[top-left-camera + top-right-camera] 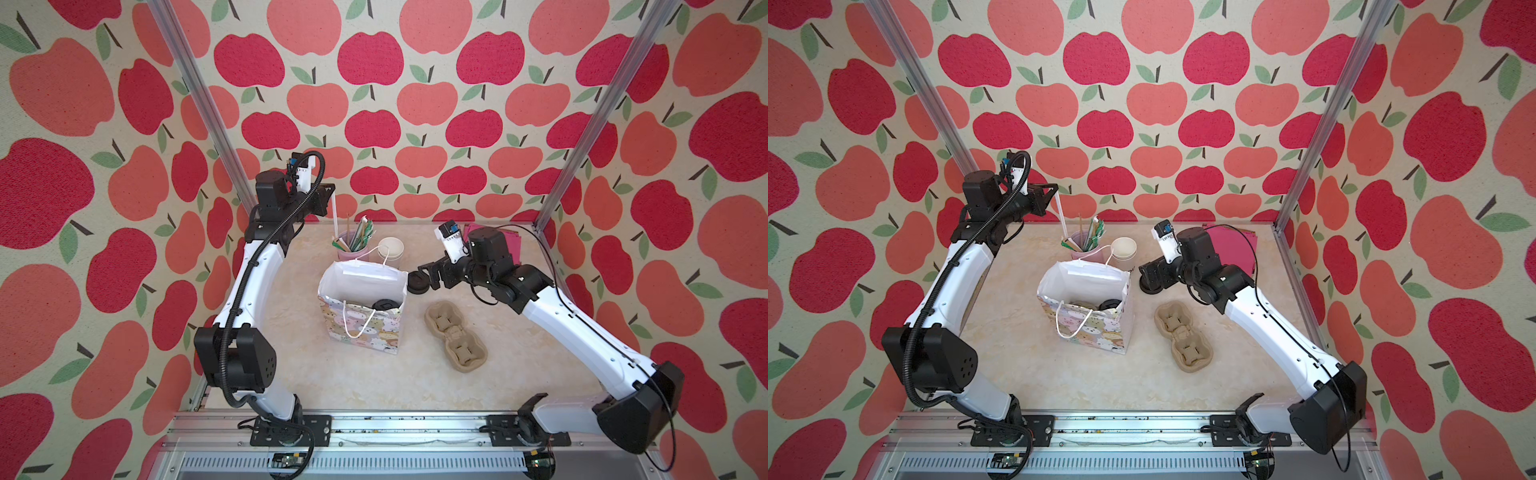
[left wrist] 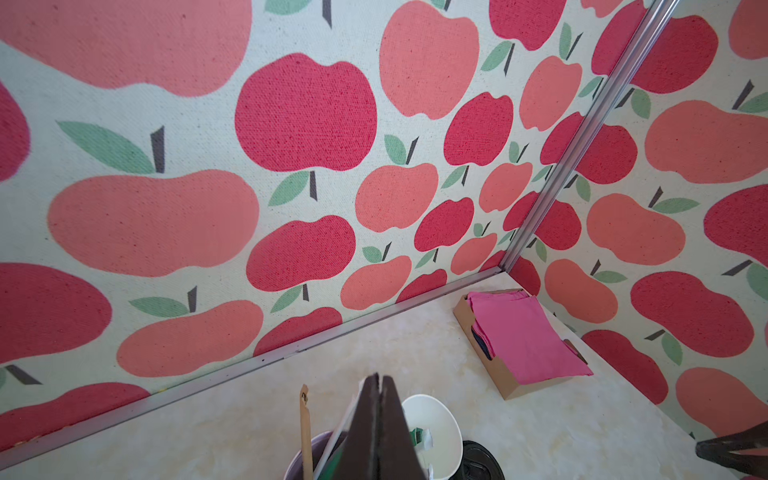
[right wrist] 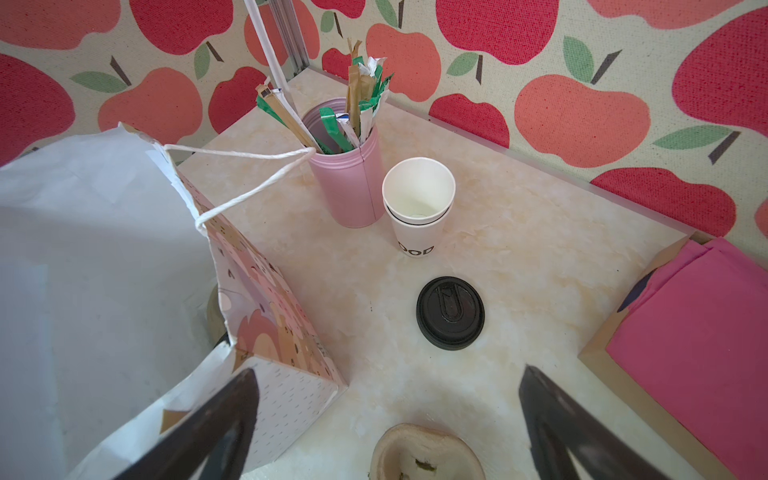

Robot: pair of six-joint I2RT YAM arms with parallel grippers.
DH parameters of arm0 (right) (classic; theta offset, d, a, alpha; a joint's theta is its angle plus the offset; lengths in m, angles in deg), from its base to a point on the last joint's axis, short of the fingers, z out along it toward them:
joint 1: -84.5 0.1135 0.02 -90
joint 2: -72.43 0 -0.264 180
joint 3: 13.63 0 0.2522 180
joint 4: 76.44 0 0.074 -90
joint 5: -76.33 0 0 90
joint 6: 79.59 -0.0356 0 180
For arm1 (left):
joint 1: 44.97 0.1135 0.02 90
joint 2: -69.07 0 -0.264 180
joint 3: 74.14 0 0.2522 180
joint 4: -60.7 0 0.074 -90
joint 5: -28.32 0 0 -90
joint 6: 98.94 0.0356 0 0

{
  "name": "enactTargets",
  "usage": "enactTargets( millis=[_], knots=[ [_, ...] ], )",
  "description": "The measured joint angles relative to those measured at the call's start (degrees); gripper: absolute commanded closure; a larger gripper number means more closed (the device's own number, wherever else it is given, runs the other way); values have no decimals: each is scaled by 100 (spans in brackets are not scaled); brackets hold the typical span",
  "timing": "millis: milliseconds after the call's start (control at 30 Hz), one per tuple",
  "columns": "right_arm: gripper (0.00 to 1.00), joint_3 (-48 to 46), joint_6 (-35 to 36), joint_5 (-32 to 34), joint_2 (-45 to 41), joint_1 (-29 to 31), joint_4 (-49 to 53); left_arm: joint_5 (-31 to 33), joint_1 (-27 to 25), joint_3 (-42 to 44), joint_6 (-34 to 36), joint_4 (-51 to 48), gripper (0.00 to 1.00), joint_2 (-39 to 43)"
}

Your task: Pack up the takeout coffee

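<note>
The left gripper (image 2: 379, 382), raised high at the far left, is pinching shut on one white wrapped straw (image 1: 335, 216), which is hanging down toward the single pink cup (image 3: 347, 187) of straws below it. The right gripper (image 3: 388, 372) is spreading wide and hovering high near one loose black lid (image 3: 451, 312) that is lying flat on the counter (image 1: 519, 353), just right of the gift bag (image 1: 365, 328). The takeout coffee (image 1: 384, 305) is sitting inside that one bag, toward its right side. Only its round black lid is showing, and the bag wall is hiding the cup beneath, so two black lids are showing in all. A stack of two nested white cups (image 3: 415, 232) with black lettering near the base is standing just right of the pink cup, beyond the loose lid. One tan two-well carrier (image 1: 455, 336) is lying to the near right of the bag, and one cardboard box (image 2: 498, 376) of pink napkins is resting in the far right corner
</note>
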Motion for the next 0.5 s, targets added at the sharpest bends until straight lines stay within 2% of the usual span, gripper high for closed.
enactTargets(
  millis=[267, 500],
  knots=[
    [1, 0, 2, 0, 0, 0, -2, 330, -225, -446, 109, -367, 100, 966],
    [1, -2, 0, 2, 0, 0, -31, 354, -323, -487, -409, -505, 100, 1646]
  ],
)
